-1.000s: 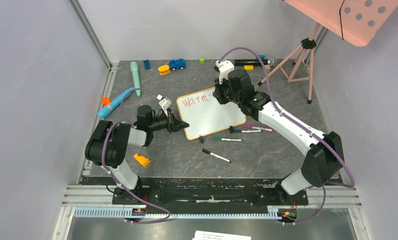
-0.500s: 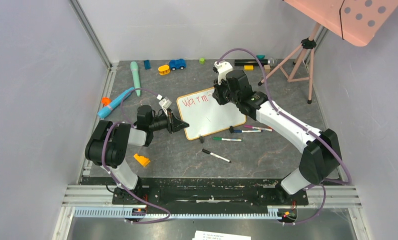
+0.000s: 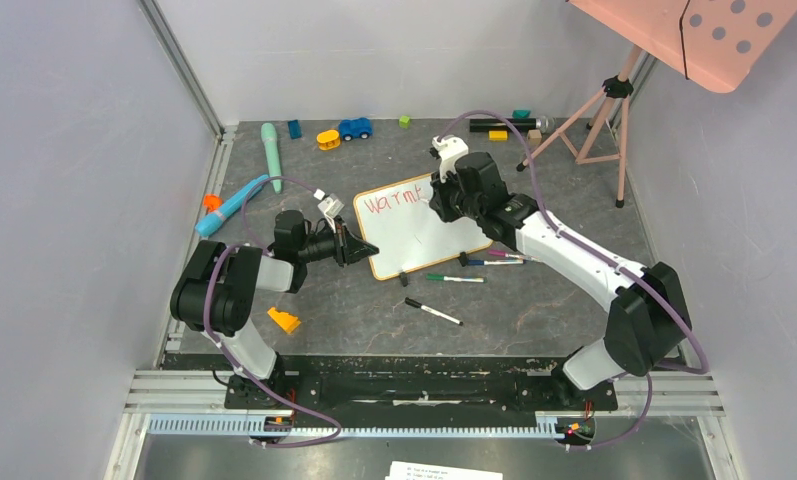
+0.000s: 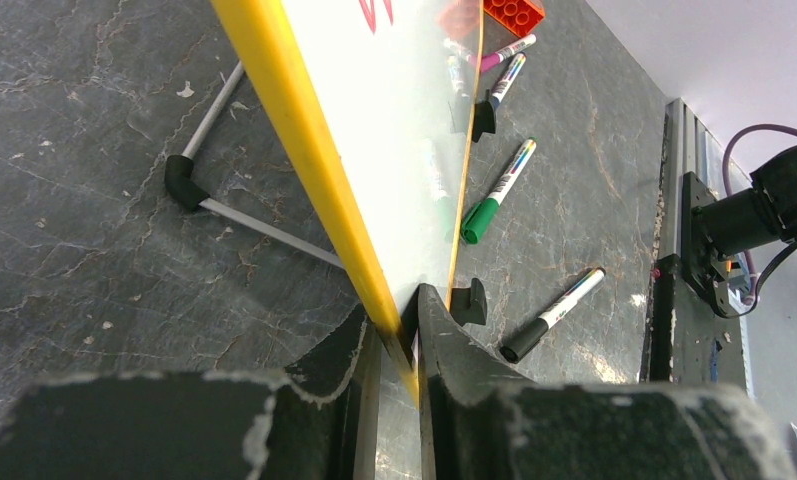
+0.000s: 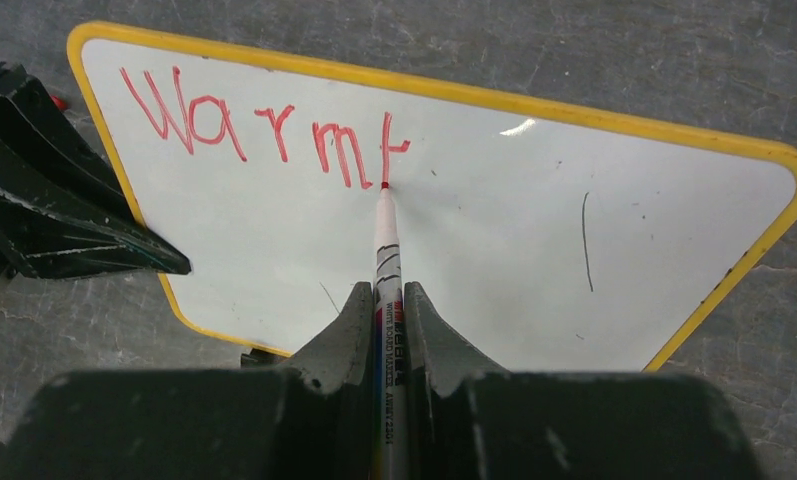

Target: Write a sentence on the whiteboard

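The whiteboard (image 3: 424, 232), white with a yellow-looking frame, stands tilted on the table's middle. The sentence (image 3: 394, 200) reads "Warmt" in red along its top, also plain in the right wrist view (image 5: 264, 125). My right gripper (image 3: 442, 205) is shut on a whiteboard marker (image 5: 386, 240), whose red tip touches the board at the foot of the "t". My left gripper (image 3: 369, 250) is shut on the board's near left edge; in the left wrist view (image 4: 399, 320) the jaws pinch the frame (image 4: 294, 130).
Loose markers lie in front of the board: green (image 3: 454, 278), black (image 3: 432, 311), and others (image 3: 504, 260). An orange brick (image 3: 283, 320) sits near the left arm. Toys (image 3: 354, 128) line the back. A tripod (image 3: 614, 110) with a pink panel stands at the back right.
My right gripper has moved a little down the board, and a "t" has appeared after "Warm". The left gripper and board have not moved.
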Motion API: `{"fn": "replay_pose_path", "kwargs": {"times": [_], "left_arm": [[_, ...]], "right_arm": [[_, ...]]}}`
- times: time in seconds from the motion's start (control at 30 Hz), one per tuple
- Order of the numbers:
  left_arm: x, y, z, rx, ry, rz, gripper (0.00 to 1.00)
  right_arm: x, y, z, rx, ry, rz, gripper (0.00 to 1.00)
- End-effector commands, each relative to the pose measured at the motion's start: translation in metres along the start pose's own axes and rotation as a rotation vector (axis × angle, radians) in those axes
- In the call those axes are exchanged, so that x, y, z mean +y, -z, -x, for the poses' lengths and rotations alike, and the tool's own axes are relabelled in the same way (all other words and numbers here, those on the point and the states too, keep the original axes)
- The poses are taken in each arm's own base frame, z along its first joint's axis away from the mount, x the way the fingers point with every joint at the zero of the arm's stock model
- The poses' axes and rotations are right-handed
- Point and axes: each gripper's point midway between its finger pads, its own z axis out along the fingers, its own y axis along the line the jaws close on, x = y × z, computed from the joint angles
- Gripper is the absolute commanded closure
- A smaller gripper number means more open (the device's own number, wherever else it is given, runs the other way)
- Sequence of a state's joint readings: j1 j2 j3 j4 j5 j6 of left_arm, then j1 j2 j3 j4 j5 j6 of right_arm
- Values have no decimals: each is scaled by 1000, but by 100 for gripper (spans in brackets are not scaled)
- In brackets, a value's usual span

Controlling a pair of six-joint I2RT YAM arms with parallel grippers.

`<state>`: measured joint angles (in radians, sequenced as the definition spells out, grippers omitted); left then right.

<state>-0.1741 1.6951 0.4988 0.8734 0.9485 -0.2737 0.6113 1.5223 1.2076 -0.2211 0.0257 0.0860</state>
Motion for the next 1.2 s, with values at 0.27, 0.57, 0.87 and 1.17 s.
{"fn": "replay_pose_path", "kwargs": {"times": [0.27,0.57,0.87,1.17], "left_arm": [[17,-1,10,-31,-66,72,92],[17,-1,11,-32,-69,72,92],[17,0,10,-32,-71,73,92],[17,-1,11,-33,-72,75,92]], "right_arm": [[-11,7,-5,-10,-19,-54,100],[-14,2,21,-46,-15,-68,100],[-11,11,33,-72,-16,-49,100],[-18,26,52,-126,-16,-56,100]]}}
